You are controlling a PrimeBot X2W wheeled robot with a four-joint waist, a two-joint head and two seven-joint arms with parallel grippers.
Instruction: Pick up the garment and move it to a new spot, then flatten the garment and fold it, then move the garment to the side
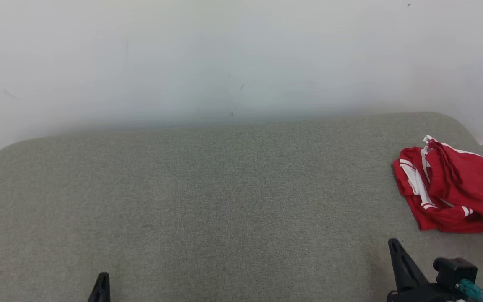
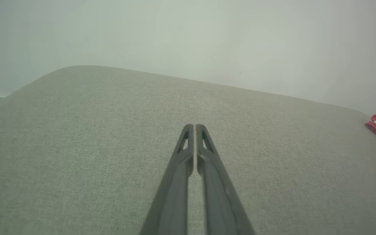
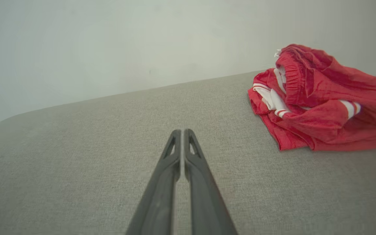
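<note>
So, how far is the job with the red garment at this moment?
Done: nothing yet. The red garment lies crumpled at the right end of the grey padded surface, not flattened and not folded. In hand: nothing. The left hand and the right hand are both shut, empty and apart from the cloth. Left: pick it up, move it, flatten it, fold it, set it aside.

Bare grey couch seat (image 1: 208, 197), crumpled red garment (image 1: 451, 193) far right

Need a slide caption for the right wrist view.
Shut right gripper points across the grey cushion; crumpled red garment lies apart at upper right.
</note>
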